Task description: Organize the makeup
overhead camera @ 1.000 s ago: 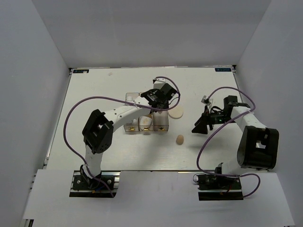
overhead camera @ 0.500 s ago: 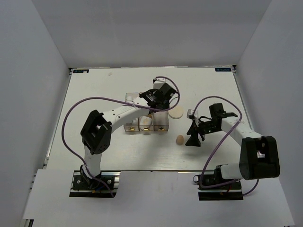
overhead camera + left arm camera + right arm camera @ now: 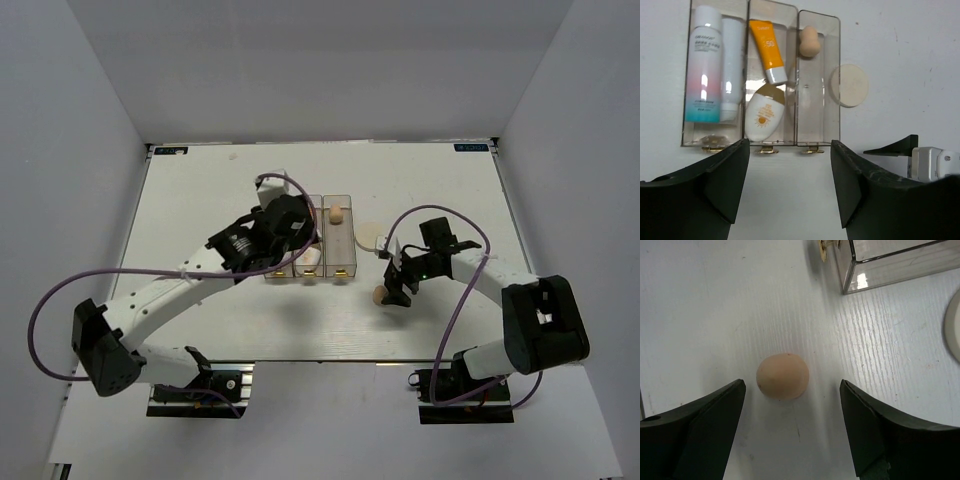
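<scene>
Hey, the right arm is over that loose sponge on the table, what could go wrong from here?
The tan sponge sits nearer one finger of the open right end effector, so closing may nudge it and roll it away. The rightmost bin is narrow; a drop there could clip its wall and shift it. The round puff lies flat beside that bin and looks hard to pinch.

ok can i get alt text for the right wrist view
A tan egg-shaped sponge lies on the white table between the open fingers of the right hand. A corner of a clear bin shows at top right, the edge of a cream round puff at far right.
</scene>
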Tool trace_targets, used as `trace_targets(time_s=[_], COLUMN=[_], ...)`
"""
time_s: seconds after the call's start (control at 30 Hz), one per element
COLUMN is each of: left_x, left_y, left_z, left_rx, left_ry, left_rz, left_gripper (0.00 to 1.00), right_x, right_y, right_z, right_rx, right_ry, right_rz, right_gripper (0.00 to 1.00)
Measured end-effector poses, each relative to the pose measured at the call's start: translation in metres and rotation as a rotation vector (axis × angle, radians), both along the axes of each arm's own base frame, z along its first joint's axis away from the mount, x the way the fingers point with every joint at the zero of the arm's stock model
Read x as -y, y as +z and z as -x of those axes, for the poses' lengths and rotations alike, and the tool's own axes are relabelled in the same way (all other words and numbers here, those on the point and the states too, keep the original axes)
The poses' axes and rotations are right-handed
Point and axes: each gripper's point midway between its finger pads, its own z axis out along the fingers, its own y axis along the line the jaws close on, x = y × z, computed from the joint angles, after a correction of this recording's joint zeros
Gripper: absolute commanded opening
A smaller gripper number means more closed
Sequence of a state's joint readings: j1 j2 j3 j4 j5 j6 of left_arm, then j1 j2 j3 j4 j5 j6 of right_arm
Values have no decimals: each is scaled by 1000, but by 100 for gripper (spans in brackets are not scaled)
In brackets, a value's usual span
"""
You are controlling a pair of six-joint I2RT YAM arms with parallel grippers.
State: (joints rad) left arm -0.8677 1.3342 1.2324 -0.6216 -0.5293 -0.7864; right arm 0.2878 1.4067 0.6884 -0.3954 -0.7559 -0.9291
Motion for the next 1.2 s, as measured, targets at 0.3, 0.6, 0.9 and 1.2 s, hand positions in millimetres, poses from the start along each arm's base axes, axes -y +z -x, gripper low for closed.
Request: trace_targets(time_s=[0.3,0.6,0.9,1.2], left_x=[-34,-47,-55,-57], left_y=[-18,-17,-28,-22], left_z=[21,30,38,40], left_rx=[-39,-36,-48,-36], left_ry=[94,128,138,149], left_rz=[9,37,46,76], left_gripper=[76,76,76,76], right_x=[-13,-21,-73,-113], right_y=[-13,13,140,84], right_z=[5,-2,-78,-96], right_rx=[8,40,259,50], right_ry=[62,93,42,-22], right_rz=[42,20,-196,-167], right_gripper=[24,12,19,57])
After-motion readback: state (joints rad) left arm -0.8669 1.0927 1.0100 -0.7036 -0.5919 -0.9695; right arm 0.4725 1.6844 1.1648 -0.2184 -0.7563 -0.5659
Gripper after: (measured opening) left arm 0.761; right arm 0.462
